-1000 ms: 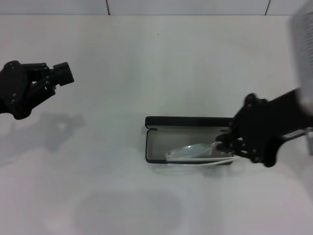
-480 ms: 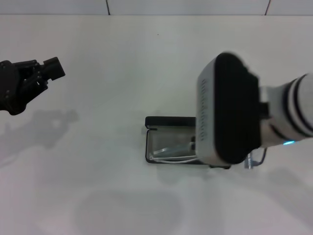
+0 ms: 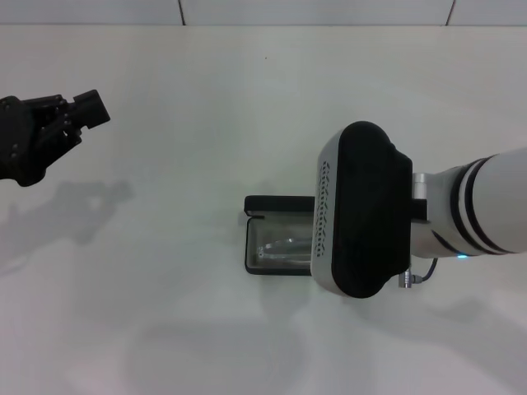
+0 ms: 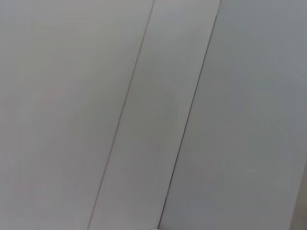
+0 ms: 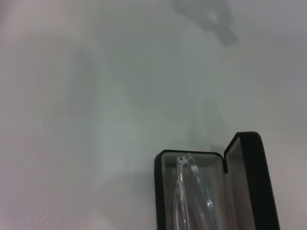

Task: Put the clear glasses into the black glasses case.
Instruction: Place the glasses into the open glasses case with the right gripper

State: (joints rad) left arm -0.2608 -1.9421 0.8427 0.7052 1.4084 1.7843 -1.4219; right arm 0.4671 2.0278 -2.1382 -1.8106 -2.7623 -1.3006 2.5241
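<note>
The black glasses case (image 3: 276, 202) lies open on the white table, lid raised at the far side. The clear glasses (image 3: 284, 248) lie inside it on the grey lining. In the right wrist view the black glasses case (image 5: 249, 182) shows its end with the clear glasses (image 5: 194, 191) running along the tray. My right arm's white and black wrist housing (image 3: 362, 210) hangs over the case's right half and hides the right gripper. My left gripper (image 3: 86, 111) is parked at the far left, well away from the case.
The white table (image 3: 206, 123) stretches around the case, with a tiled wall along its far edge. The left wrist view holds only pale wall panels (image 4: 144, 115).
My right arm has swung over the case, and its housing now covers the case's right half. The glasses have come down further into the case. The left gripper drifted slightly left.
</note>
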